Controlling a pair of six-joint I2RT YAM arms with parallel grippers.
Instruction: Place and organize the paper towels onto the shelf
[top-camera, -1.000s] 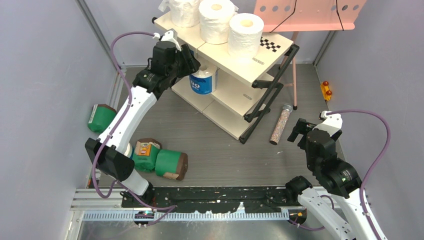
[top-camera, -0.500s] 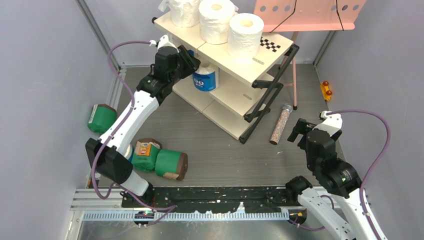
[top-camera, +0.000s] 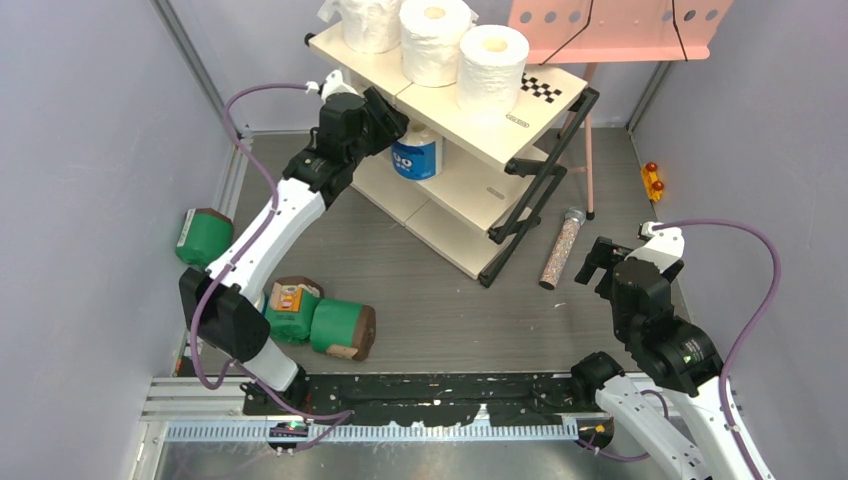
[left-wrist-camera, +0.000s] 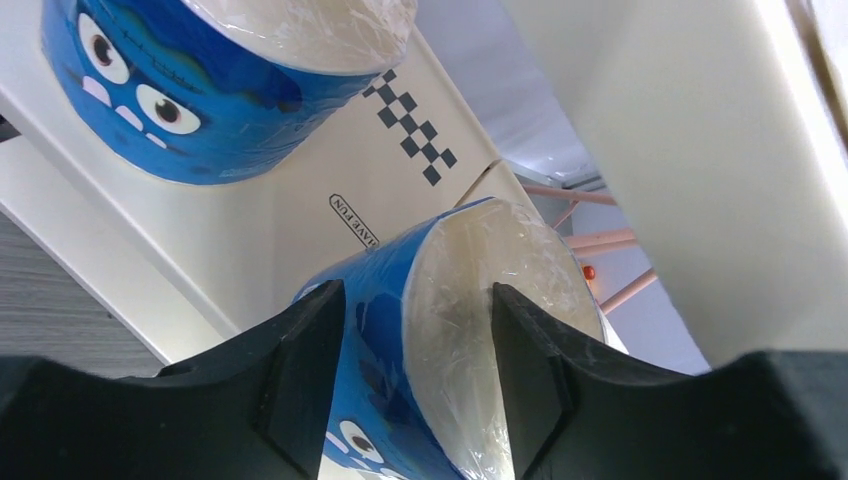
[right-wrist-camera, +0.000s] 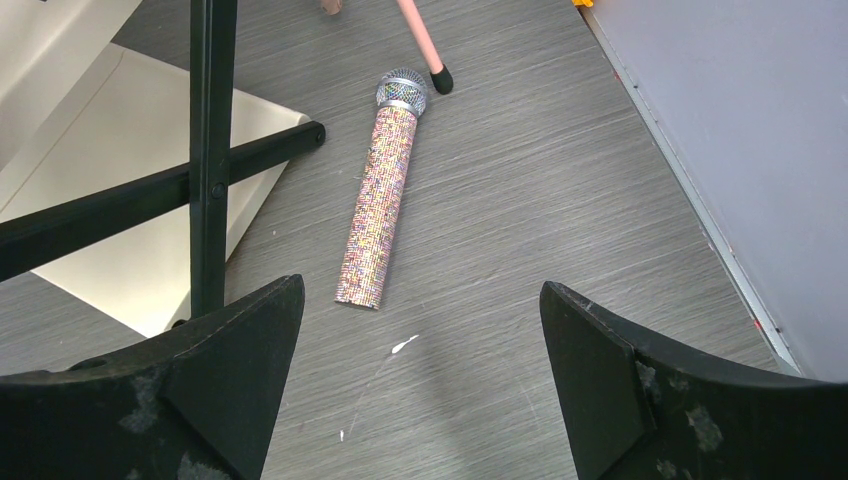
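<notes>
A: Where is the left end effector (left-wrist-camera: 415, 295) sitting?

B: It is hanging tucked under the top tier of the shelf (left-wrist-camera: 330, 160), level with the middle board. A blue-wrapped roll (left-wrist-camera: 450, 330) is lying between its two fingers (left-wrist-camera: 290, 380), with its film-covered end facing the wrist camera.

A: Is it squeezing that roll?

B: I cannot tell. The fingers are standing partway apart and flanking the roll, but the roll is looking wider than the gap. Whether they are pinching it or only bracketing it is not showing.

A: Why that tier?

B: I am judging that the rolls are being sorted by kind. A second blue roll (left-wrist-camera: 200, 90) is sitting on the same board just beyond the fingertips, up and to their left. Three white rolls (top-camera: 432, 40) are standing on the tier directly above the end effector. Blue beside blue is making sense.

A: What is waiting?

B: Green rolls (top-camera: 342, 328) are lying on the bench (right-wrist-camera: 560, 180), well behind the left end effector and back toward its arm's base. The bottom tier is likely waiting for them.

A: And the right end effector (right-wrist-camera: 420, 288)?

B: It is spread wide, holding nothing and hovering over the bench. A speckled tube (right-wrist-camera: 380, 200) is lying just ahead of it, apart from its fingers. That tube is not looking like part of this job.
</notes>
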